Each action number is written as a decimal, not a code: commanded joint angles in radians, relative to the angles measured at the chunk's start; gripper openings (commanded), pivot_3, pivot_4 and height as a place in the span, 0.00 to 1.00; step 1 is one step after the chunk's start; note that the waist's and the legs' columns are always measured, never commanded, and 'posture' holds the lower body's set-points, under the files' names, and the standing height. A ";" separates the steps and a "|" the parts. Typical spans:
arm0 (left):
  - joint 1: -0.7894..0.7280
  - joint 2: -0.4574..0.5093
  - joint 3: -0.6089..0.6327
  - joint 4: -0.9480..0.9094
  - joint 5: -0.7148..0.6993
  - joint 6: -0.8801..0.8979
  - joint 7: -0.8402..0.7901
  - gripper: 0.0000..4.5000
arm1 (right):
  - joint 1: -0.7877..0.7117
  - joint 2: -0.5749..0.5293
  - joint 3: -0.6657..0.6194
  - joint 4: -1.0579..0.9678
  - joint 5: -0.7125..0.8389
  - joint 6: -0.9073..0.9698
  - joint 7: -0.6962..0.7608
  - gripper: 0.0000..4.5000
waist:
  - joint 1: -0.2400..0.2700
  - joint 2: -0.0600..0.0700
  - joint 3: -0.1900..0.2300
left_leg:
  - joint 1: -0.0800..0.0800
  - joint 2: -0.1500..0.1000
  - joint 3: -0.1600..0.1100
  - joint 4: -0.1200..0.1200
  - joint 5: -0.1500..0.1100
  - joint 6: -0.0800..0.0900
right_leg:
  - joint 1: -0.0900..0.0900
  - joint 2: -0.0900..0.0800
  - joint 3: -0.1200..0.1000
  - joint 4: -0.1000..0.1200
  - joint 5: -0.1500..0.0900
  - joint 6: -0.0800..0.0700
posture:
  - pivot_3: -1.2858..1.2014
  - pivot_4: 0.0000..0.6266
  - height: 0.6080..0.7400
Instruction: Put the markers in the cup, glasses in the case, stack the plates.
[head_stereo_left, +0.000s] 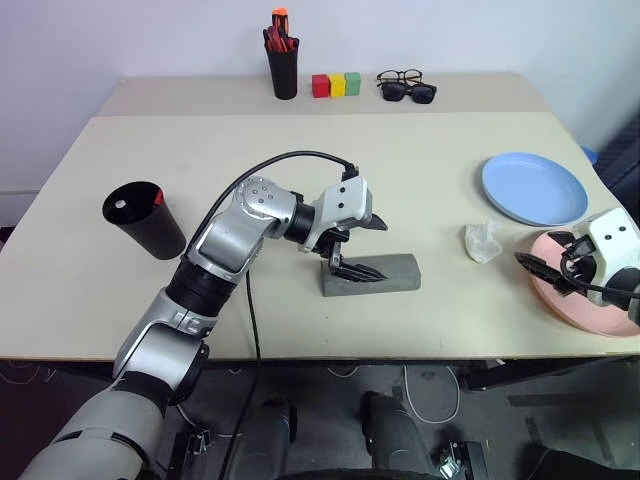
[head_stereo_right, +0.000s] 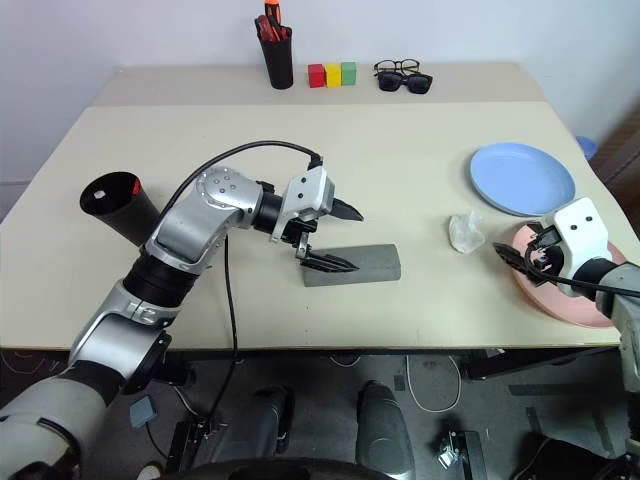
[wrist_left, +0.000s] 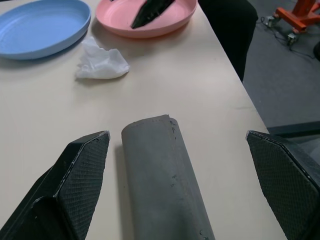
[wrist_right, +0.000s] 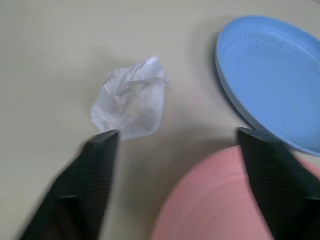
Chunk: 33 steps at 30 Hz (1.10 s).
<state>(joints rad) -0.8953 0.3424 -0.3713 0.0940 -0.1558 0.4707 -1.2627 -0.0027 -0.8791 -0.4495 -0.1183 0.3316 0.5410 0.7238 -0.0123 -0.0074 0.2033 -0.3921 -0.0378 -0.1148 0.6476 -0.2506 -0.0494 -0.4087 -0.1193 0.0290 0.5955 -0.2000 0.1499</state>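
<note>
Left gripper (head_stereo_left: 362, 245) hangs over the closed grey case (head_stereo_left: 372, 275) near the table's front edge, fingers spread wide; in the left wrist view the case runs up between the two fingers (wrist_left: 80, 175) with a gap on each side, and contact cannot be confirmed from the head views. Right gripper (head_stereo_right: 522, 256) hovers over the left rim of the pink plate (head_stereo_right: 575, 300), its fingers (wrist_right: 90, 175) likewise spread and holding nothing. Beyond the right gripper the light blue plate (head_stereo_left: 535, 188) lies flat, just beside the pink one; whether their rims touch is uncertain. Between the two grippers, nearer the right one, sits a crumpled white wad (head_stereo_left: 482, 241). Well to the outer side of the left arm, the black cup (head_stereo_left: 143, 218) stands on the table (head_stereo_left: 420, 170) with a red marker (head_stereo_left: 157, 197) showing inside its rim. Far behind both grippers, the wire-framed glasses (head_stereo_left: 399, 76) rest against the dark sunglasses (head_stereo_left: 409, 93), next to three coloured blocks (head_stereo_left: 336, 85) and a black pen holder (head_stereo_left: 283, 72).
</note>
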 joint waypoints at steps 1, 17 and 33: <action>-0.011 0.001 0.003 -0.025 -0.016 -0.002 0.000 1.00 | 0.075 0.011 -0.052 -0.086 0.042 0.063 0.011 0.99 | 0.001 0.000 0.000 | 0.000 0.000 0.000 0.000 0.000 0.000 | 0.000 0.000 0.000 0.000 0.000 0.000 | 0.52 0.24 1.00; -0.020 0.006 0.004 -0.048 -0.029 0.031 0.008 1.00 | 0.097 0.043 0.022 0.100 -0.027 -0.005 -0.019 0.35 | -0.001 0.000 0.000 | 0.000 0.000 0.000 0.000 0.000 0.000 | 0.000 0.000 0.000 0.000 -0.001 0.000 | 0.52 0.24 1.00; -0.006 0.007 0.001 -0.069 -0.037 0.041 0.039 1.00 | 0.057 -0.079 0.036 0.043 -0.126 -0.083 -0.017 0.13 | -0.005 0.000 0.000 | 0.001 0.000 0.000 0.001 0.000 0.000 | 0.001 0.000 0.000 0.000 -0.002 0.000 | 0.52 0.24 1.00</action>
<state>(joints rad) -0.8966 0.3509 -0.3766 0.0635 -0.1823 0.5142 -1.2299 0.0850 -0.9217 -0.3997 -0.0462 0.2290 0.4995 0.7034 -0.0169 -0.0071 0.2030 -0.3912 -0.0377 -0.1140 0.6485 -0.2505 -0.0495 -0.4081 -0.1193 0.0290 0.5956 -0.2021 0.1501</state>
